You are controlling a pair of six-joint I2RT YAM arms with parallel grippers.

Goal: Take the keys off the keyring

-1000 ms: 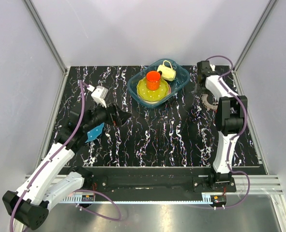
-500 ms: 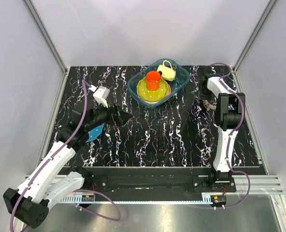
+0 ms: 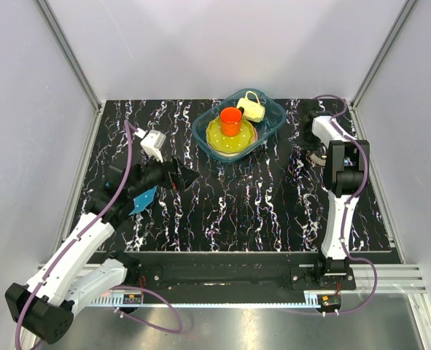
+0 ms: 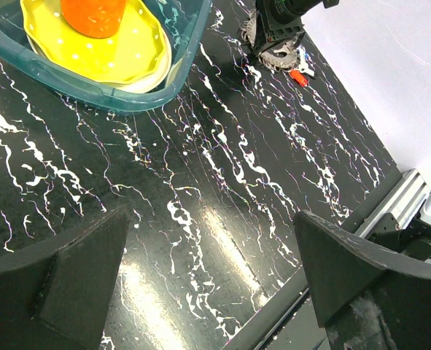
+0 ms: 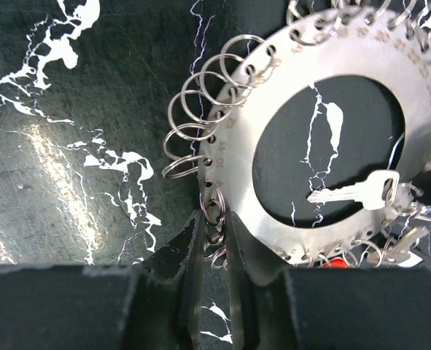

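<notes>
Right gripper [image 5: 214,219] jaws sit close either side of a small split ring [image 5: 214,208] on the keyring [image 5: 233,138], grip unconfirmed, at the far right of the table [image 3: 237,204]; visible keys [image 5: 354,191] look attached, so none seems removed yet; left gripper [image 4: 208,277] spread wide.

The flat silver perforated metal keyring [image 5: 273,131] runs off the right wrist view's top and right edges. Its slim grey keys [image 5: 401,244] at lower right blur. Overhead, the right arm [image 3: 344,171] hides most of it.
</notes>
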